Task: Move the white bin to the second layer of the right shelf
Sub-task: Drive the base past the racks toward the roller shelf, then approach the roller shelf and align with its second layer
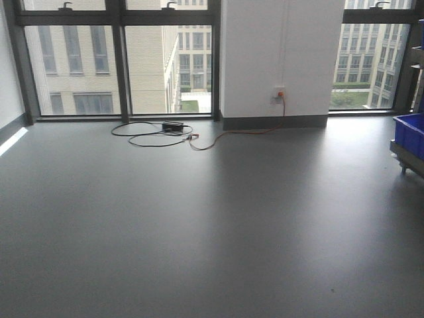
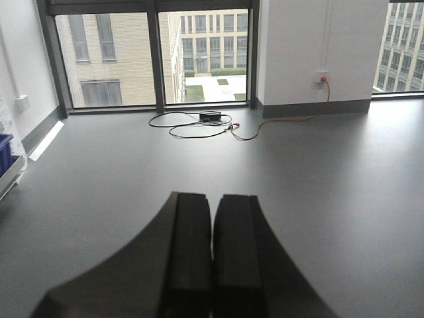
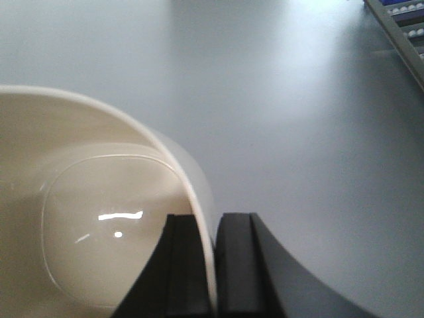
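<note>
Right wrist view: right hand (image 3: 213, 222) pinches the bin (image 3: 99, 218) by its wall, one finger inside, one outside, so the bin hangs clear of the floor (image 3: 298, 99) for carrying, roller shelf (image 3: 397, 23) well apart to the right; left hand (image 2: 212, 199) pressed together, empty, likely idle.

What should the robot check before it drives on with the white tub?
1. Right gripper pinches the white bin by its rim: ok.
2. Nothing loose inside the bin, as far as it shows: ok.
3. Left gripper is shut and holds nothing: ok.
4. The floor ahead is bare; the cable lies far off by the window: ok.
5. The blue crate sits at the right edge, off the path straight ahead: ok.
6. Free spot on the roller shelf: cannot tell, only a corner shows.
</note>
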Controlling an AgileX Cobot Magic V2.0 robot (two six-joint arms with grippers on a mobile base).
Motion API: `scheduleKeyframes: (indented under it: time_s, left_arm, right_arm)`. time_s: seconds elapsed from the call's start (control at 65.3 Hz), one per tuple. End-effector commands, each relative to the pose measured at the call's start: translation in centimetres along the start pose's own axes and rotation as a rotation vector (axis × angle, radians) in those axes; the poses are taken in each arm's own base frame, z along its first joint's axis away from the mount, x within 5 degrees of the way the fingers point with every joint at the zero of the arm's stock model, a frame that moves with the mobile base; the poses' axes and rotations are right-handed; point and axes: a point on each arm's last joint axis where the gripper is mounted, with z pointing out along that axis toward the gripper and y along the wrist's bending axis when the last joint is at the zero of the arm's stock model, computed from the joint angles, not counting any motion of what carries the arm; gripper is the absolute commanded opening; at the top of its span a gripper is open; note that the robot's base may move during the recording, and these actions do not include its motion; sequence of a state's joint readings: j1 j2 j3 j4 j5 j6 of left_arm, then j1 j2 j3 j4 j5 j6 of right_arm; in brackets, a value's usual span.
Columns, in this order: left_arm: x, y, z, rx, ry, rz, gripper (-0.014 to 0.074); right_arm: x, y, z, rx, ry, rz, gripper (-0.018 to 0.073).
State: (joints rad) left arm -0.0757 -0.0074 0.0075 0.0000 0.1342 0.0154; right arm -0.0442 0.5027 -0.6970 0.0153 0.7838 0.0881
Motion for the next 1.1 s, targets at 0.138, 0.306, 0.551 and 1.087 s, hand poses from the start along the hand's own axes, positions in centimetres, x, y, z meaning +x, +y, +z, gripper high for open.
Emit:
scheduleKeyframes:
  time_s: [0.138,0.306,0.551,1.087]
  left_arm:
    - [0.37,-0.03,0.06,0.003,-0.065,-0.003,0.0085]
    - [0.37,-0.03,0.06,0.003,-0.065,-0.003,0.0085]
    - [0.37,-0.03,0.06,0.003,-0.065,-0.003,0.0085]
    - [0.37,-0.03,0.06,0.003,-0.065,-0.003,0.0085]
  right_arm:
    - [-1.54,0.13,-0.51,-0.009,-0.114,0.002,0.0056]
    - [-1.54,0.13,-0.51,-0.009,-0.115,0.002,0.0056]
    - [-1.55,0.13,-0.51,-0.009,-0.116,0.002,0.0056]
    - [-1.55,0.13,-0.51,-0.009,-0.116,0.002,0.0056]
